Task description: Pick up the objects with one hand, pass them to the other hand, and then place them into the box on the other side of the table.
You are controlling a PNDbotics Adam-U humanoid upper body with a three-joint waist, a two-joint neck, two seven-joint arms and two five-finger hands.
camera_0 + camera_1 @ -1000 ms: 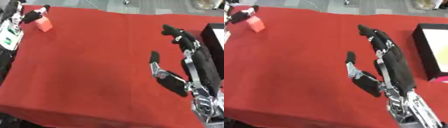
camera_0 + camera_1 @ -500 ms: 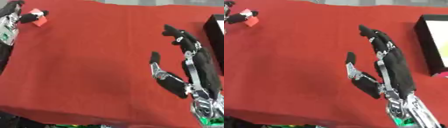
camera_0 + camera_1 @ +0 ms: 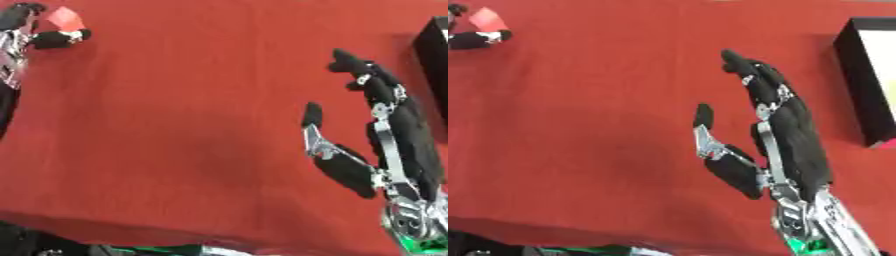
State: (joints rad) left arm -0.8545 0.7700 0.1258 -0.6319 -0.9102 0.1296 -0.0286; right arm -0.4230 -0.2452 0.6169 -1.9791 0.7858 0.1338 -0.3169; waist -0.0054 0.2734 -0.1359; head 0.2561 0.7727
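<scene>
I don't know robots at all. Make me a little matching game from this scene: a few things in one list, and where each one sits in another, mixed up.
Things:
1. red block
2. right hand
3. black box
4. left hand

Places:
a. right edge of the table
b. top left corner, fingers round the block
c. lower right, open, fingers pointing up
d. top left, between black fingers

Pairs: 1-d, 2-c, 3-a, 4-b
</scene>
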